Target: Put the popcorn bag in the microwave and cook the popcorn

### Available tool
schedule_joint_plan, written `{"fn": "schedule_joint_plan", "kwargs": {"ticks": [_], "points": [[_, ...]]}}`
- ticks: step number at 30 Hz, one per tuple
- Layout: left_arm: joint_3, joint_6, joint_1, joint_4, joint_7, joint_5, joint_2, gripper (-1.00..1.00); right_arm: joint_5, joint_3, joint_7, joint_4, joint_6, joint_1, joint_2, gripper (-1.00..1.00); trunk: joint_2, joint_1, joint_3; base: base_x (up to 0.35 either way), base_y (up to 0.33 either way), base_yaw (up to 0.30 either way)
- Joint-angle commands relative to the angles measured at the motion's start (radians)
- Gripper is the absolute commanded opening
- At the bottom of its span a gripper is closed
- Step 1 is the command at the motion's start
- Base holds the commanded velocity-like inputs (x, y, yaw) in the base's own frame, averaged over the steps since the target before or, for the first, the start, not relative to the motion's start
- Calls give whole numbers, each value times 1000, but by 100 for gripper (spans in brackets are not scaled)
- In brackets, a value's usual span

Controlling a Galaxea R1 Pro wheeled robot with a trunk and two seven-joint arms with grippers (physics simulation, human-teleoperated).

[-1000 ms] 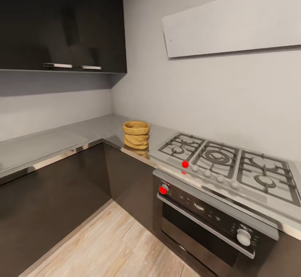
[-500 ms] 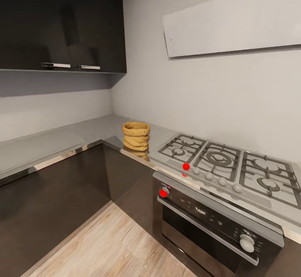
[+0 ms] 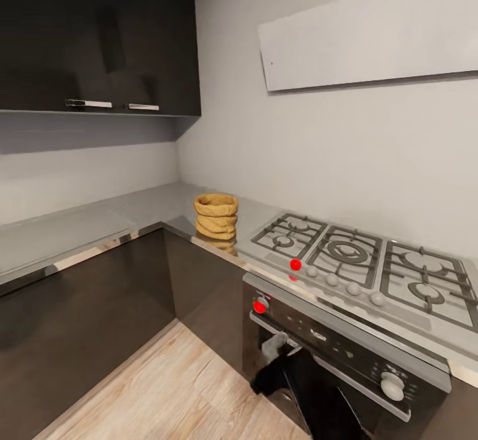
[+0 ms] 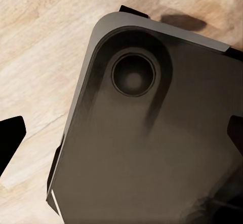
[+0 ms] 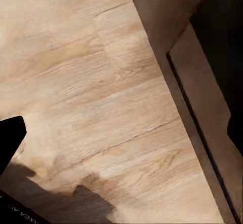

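1. At the far left, dark upper cabinets (image 3: 99,35) hang over a long grey countertop (image 3: 66,231) that runs into the corner above dark brown cabinet fronts (image 3: 79,300).
2. The popcorn bag (image 3: 216,215), a squat mustard-tan sack, stands upright on the countertop near the corner, just beside the gas hob (image 3: 358,261) and apart from its grates.
3. Below the hob sits the black oven (image 3: 332,354), with a red knob (image 3: 259,306) at its left end and a white knob (image 3: 392,387) at its right.
4. A white slanted hood (image 3: 372,28) hangs on the grey wall above the hob.
5. In front of the oven door a dark robot arm (image 3: 312,393) reaches up from below, and the right gripper (image 3: 273,350) at its tip is too small to tell whether its fingers are apart or together.
6. The left wrist camera looks down on a grey robot base (image 4: 152,148) over light wood floor (image 5: 91,82); the left gripper's state cannot be told either.
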Motion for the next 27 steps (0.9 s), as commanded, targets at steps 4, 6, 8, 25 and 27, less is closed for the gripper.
{"fn": "schedule_joint_plan", "kwargs": {"ticks": [4,6,8,25,27], "points": [[0,-2,0,-1,1,3,0,100,-5,73,114,-308,232,2,0,100,-1,0,-1,0,0,0],[0,-2,0,-1,1,3,0,100,-8,89,165,-370,250,-37,0,100,-1,0,-1,0,0,0],[0,-2,0,0,1,3,0,100,-10,93,207,-384,250,-148,0,100,-1,0,-1,0,0,0],[-1,-3,0,-1,1,3,0,100,3,-188,50,-35,250,-926,0,100,-1,0,-1,0,0,0],[-2,-3,0,-1,1,3,0,100,3,-202,32,-40,250,-928,0,100,-1,0,-1,0,0,0]]}}
